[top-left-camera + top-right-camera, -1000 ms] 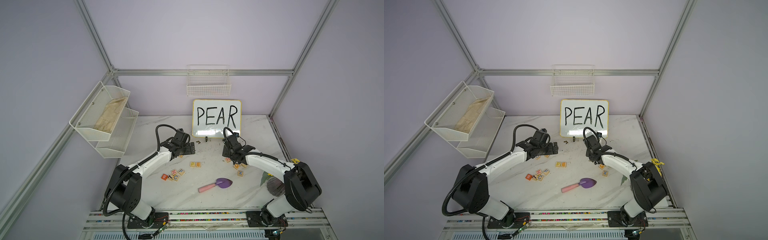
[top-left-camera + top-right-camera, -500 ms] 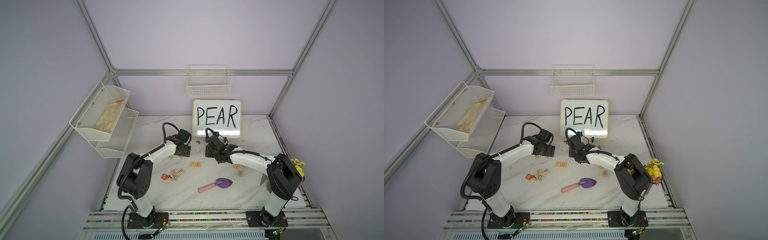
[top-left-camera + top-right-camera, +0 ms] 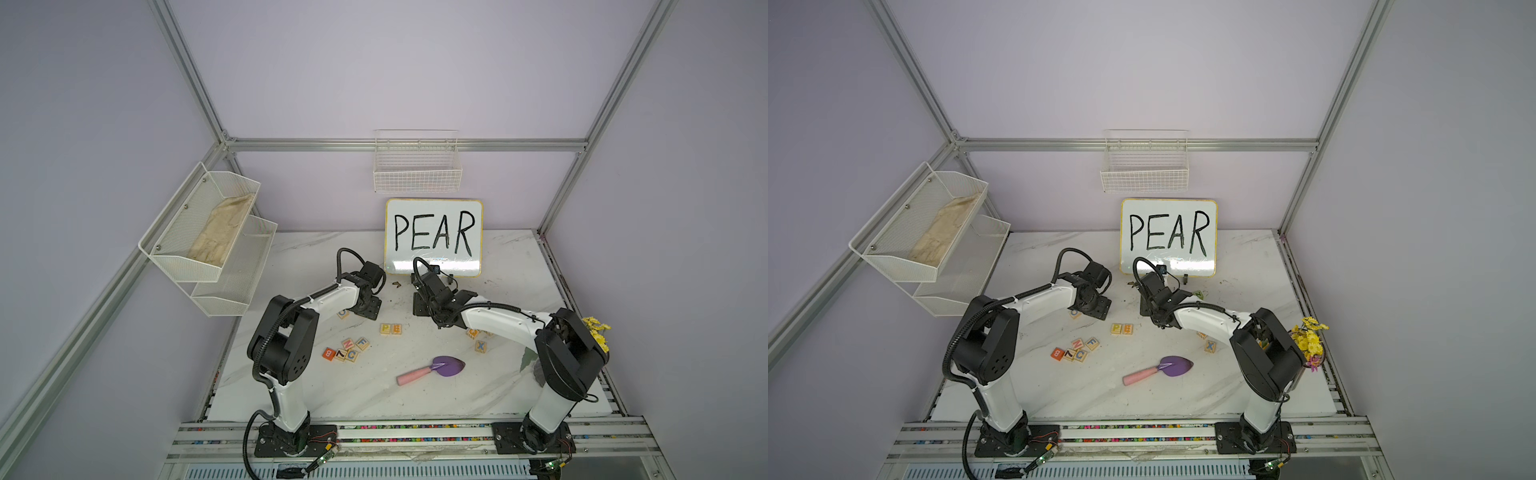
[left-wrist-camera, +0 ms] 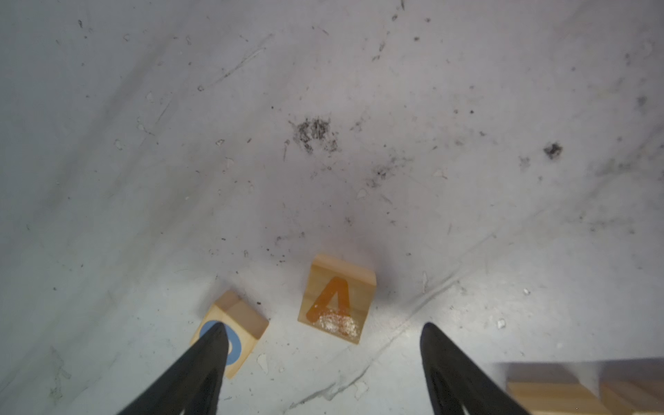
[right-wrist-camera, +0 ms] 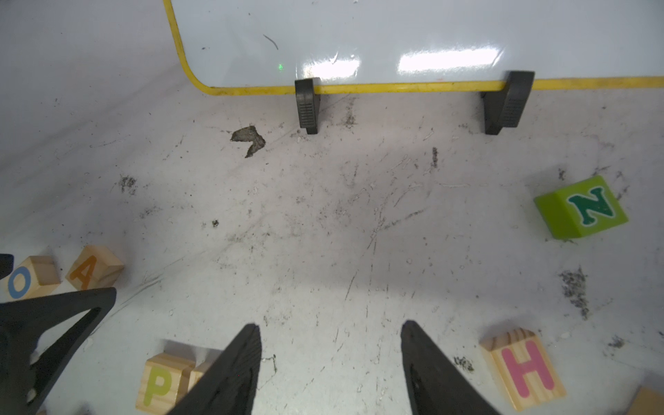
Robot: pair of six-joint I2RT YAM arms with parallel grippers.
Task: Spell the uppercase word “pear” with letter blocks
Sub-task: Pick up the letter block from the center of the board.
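Observation:
Two letter blocks, P [image 3: 385,329] and E [image 3: 397,329], sit side by side on the marble table [image 3: 374,395] in both top views. In the left wrist view the A block [image 4: 337,300], with its orange letter, lies flat just ahead of my left gripper [image 4: 324,328], between its spread fingertips and untouched. One finger [image 4: 212,352] overlaps the blue O cube [image 4: 251,323]. My right gripper [image 5: 330,327] hangs open over bare table beside P [image 5: 161,381]. E is mostly hidden behind its finger. I cannot make out the R block.
The PEAR whiteboard [image 3: 434,237] stands at the back. A green N cube [image 5: 582,206] and a pink H cube [image 5: 524,370] lie right of my right gripper. A cluster of lettered cubes [image 3: 347,349], an X cube [image 3: 481,345] and a purple trowel [image 3: 440,369] sit nearer the front.
My right arm has swung left from the right-hand cubes to the middle. My left gripper has come down over the A block and its jaws have narrowed.

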